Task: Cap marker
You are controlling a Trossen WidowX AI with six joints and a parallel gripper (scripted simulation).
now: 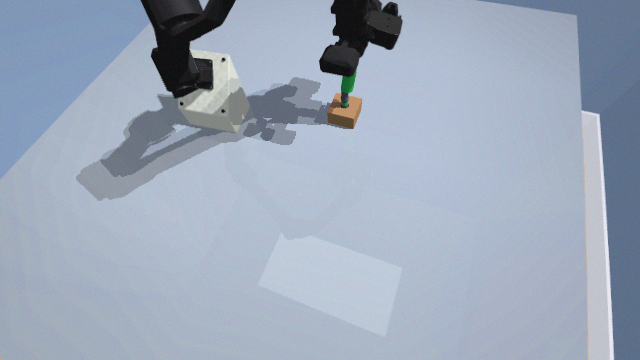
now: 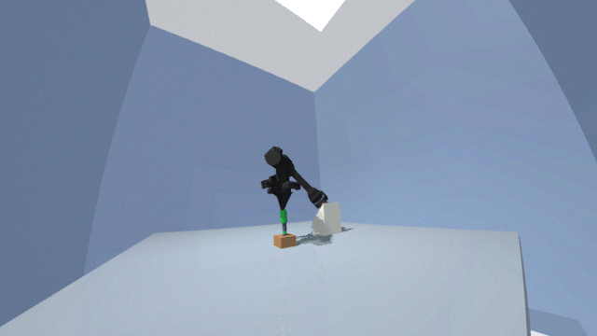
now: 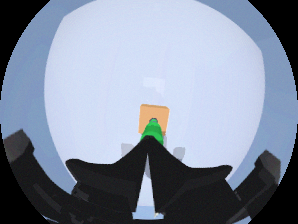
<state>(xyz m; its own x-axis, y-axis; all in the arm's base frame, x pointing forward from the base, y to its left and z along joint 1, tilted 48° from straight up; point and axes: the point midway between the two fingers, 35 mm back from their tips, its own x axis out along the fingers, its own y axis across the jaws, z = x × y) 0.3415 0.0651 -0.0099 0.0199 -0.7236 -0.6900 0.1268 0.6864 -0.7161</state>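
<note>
The orange-brown holder block [image 1: 345, 115] [image 2: 284, 241] [image 3: 153, 112] stands on the table near the back. The dark marker [image 1: 345, 101] [image 2: 284, 229] stands upright in it. The green cap [image 1: 349, 83] [image 2: 283, 217] [image 3: 152, 129] sits on the marker's top, in line with it; a short dark stretch of marker shows between cap and block. My gripper [image 1: 344, 70] [image 2: 283, 206] [image 3: 152, 144] is shut, its fingers closed to a point directly above the cap, with the tip at the cap's top end. I see nothing between the fingers.
The white angular base block [image 1: 215, 97] [image 2: 326, 219] of the arm stands left of the holder in the top view. A paler rectangle [image 1: 330, 282] shows on the table near the front. The table's right edge [image 1: 595, 200] runs down the right side.
</note>
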